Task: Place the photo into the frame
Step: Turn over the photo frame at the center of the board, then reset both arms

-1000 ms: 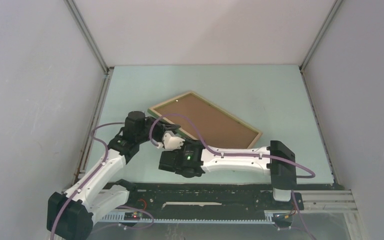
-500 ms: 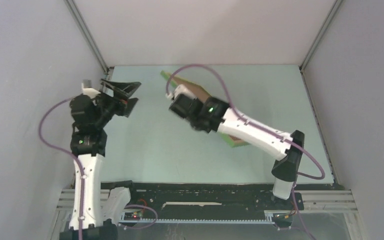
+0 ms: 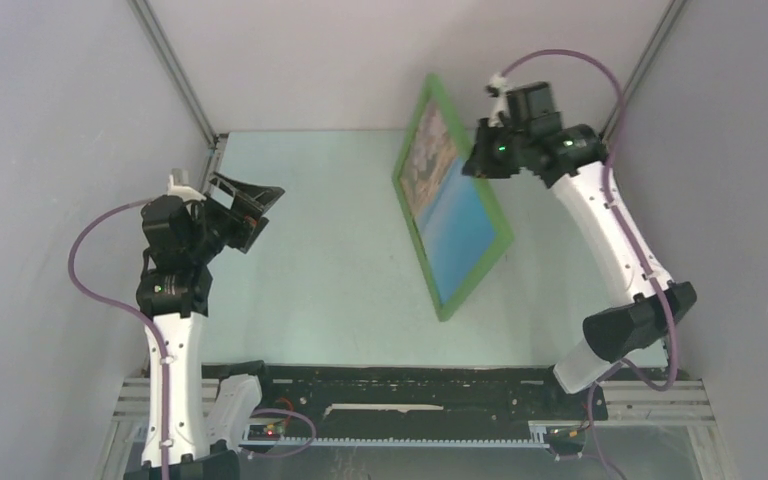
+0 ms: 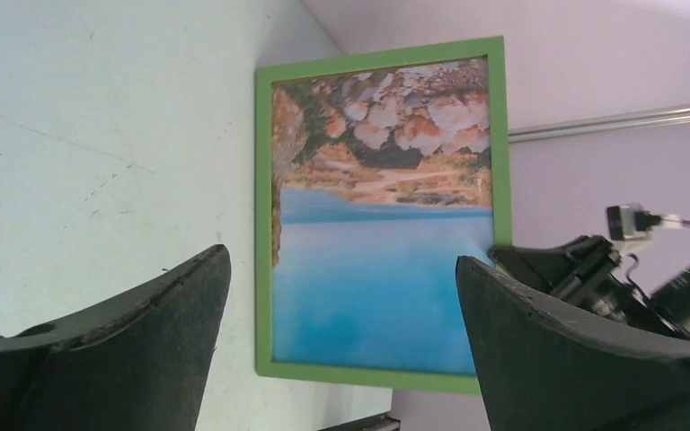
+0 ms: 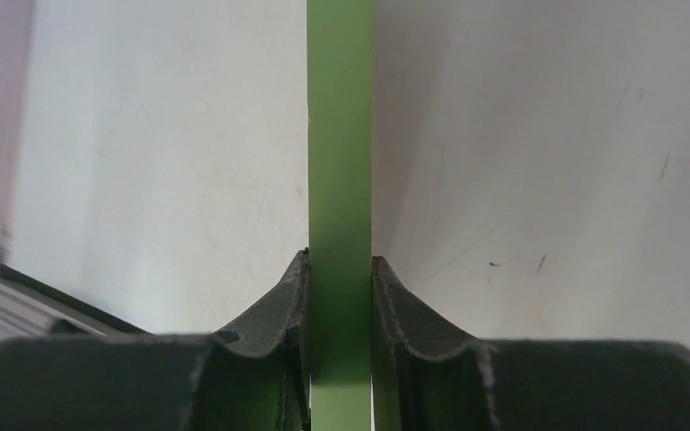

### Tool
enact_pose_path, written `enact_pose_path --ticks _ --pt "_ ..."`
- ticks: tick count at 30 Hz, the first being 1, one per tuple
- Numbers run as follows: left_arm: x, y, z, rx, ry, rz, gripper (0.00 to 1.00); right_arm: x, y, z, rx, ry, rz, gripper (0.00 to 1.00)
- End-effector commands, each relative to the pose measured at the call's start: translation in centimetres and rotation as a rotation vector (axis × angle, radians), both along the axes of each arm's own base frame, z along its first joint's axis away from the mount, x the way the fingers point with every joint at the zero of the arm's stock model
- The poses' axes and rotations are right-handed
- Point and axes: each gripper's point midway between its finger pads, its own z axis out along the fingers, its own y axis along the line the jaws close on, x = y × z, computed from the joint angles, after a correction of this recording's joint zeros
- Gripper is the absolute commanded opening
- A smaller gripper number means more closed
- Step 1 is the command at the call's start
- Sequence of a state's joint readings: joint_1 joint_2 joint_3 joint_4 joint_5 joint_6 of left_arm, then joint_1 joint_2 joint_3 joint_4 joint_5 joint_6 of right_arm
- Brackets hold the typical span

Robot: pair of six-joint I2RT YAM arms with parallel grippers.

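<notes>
The photo (image 3: 460, 220): in or out, seen from above? (Desk)

In, as far as the overhead view shows. Blue water and pale rocks fill the frame (image 3: 476, 280), green side to the camera, held tilted on edge over the middle of the table (image 3: 320, 260). The right gripper (image 3: 477, 158) has it by the upper edge. Whether the low corner touches the table cannot be told. The left gripper (image 3: 255, 205) hangs well apart at the left, jaws spread, holding nothing. (Captioner)

And from the left wrist? (Desk)

The same picture face-on between two spread fingers (image 4: 144, 341) — the print square inside the green border, rocks at the top, no white margin showing. The back is out of sight, so how it is closed cannot be said. (Captioner)

Right wrist? (Desk)

Two dark fingers clamped on the frame's thin green edge, which runs straight up the middle of the view, with pale table on both sides. (Captioner)

So what is left? (Desk)

Judging from this, the insertion itself looks done — what remains is likely to lay the frame down and let go. (Captioner)

Any brand, label or lettering? (Desk)

None readable in any view. There are only small green lights on the grippers. (Captioner)
</notes>
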State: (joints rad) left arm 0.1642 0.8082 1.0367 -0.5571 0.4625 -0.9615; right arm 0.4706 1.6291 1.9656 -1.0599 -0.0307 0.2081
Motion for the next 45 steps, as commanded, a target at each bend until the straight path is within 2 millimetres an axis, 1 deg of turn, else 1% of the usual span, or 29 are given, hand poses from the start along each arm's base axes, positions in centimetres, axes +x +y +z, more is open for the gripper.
enact_pose_path --ticks 1,3,5,7,9,10,13,16,17,19,21,24,27,30,32,33,34,35,36,37,40,41,42,45 --pt "-0.4 -0.2 -0.8 0.039 -0.013 -0.037 1.00 2.7 -2.0 0.9 0.374 0.016 -0.042 0.00" --pt "-0.5 -0.4 -1.1 0.036 -0.012 -0.052 1.00 3.4 -3.8 -1.4 0.455 0.047 -0.093 0.00" --pt "-0.6 -0.8 -1.3 0.033 -0.029 -0.078 1.00 3.7 -5.1 -4.1 0.523 0.087 -0.124 0.00" --pt "-0.6 -1.2 -1.5 0.029 -0.043 -0.107 1.00 3.6 -5.8 -6.6 0.563 0.133 -0.133 0.00" --pt "-0.7 -1.5 -1.9 0.030 -0.043 -0.128 1.00 3.4 -6.6 -9.0 0.565 0.171 -0.159 0.00" --pt "-0.8 -1.5 -2.2 0.030 -0.039 -0.132 1.00 3.1 -6.8 -9.9 0.579 0.186 -0.162 0.00" --pt "-1.1 -1.6 -3.1 0.035 -0.033 -0.139 1.00 1.5 -5.8 -12.5 0.642 0.247 -0.122 0.00" --pt "-1.4 -1.8 -4.4 0.031 -0.009 -0.149 1.00 0.0 -3.5 -15.7 0.684 0.321 -0.057 0.00" --pt "-1.5 -1.9 -4.7 0.026 -0.002 -0.154 1.00 -0.3 -2.6 -16.7 0.686 0.335 -0.035 0.00" --pt "-1.7 -2.1 -4.8 0.017 0.001 -0.167 1.00 -0.7 -1.4 -18.3 0.701 0.358 -0.013 0.00" --pt "-2.0 -2.2 -4.6 0.022 -0.004 -0.177 1.00 -1.2 0.3 -19.6 0.714 0.376 0.021 0.00" --pt "-2.5 -2.2 -4.4 0.044 -0.006 -0.182 1.00 -2.1 3.2 -21.0 0.722 0.398 0.073 0.00" --pt "-3.0 -2.2 -4.8 0.048 0.010 -0.183 1.00 -2.6 6.2 -21.6 0.756 0.401 0.116 0.00" --pt "-3.2 -2.3 -5.1 0.044 0.020 -0.183 1.00 -3.2 9.4 -22.3 0.771 0.394 0.111 0.00" --pt "-3.1 -2.2 -5.2 0.049 0.020 -0.177 1.00 -3.9 12.6 -22.4 0.803 0.386 0.131 0.00" --pt "-3.1 -2.1 -5.1 0.054 0.018 -0.174 1.00 -4.1 13.9 -22.6 0.821 0.385 0.123 0.00" --pt "-3.1 -2.1 -5.0 0.059 0.014 -0.174 1.00 -4.3 15.1 -23.2 0.835 0.395 0.093 0.00" --pt "-3.2 -2.0 -4.9 0.062 0.016 -0.171 1.00 -4.1 16.1 -23.9 0.854 0.391 0.042 0.00" --pt "-3.2 -2.0 -4.8 0.068 0.014 -0.168 1.00 -4.4 17.3 -24.2 0.874 0.388 0.016 0.00" --pt "-3.3 -1.9 -4.7 0.074 0.011 -0.164 1.00 -5.4 19.1 -24.2 0.898 0.391 0.000 0.00" --pt "-3.5 -1.9 -4.6 0.081 0.015 -0.165 1.00 -6.4 22.4 -24.2 0.921 0.353 -0.012 0.00" --pt "-3.6 -1.9 -4.6 0.081 0.017 -0.167 1.00 -6.5 23.7 -23.8 0.926 0.350 0.003 0.00" --pt "-3.6 -1.9 -4.6 0.082 0.019 -0.167 1.00 -6.8 24.5 -24.0 0.921 0.356 0.011 0.00" --pt "-3.8 -2.0 -4.8 0.080 0.023 -0.172 1.00 -6.5 25.5 -24.9 0.853 0.330 -0.017 0.00"
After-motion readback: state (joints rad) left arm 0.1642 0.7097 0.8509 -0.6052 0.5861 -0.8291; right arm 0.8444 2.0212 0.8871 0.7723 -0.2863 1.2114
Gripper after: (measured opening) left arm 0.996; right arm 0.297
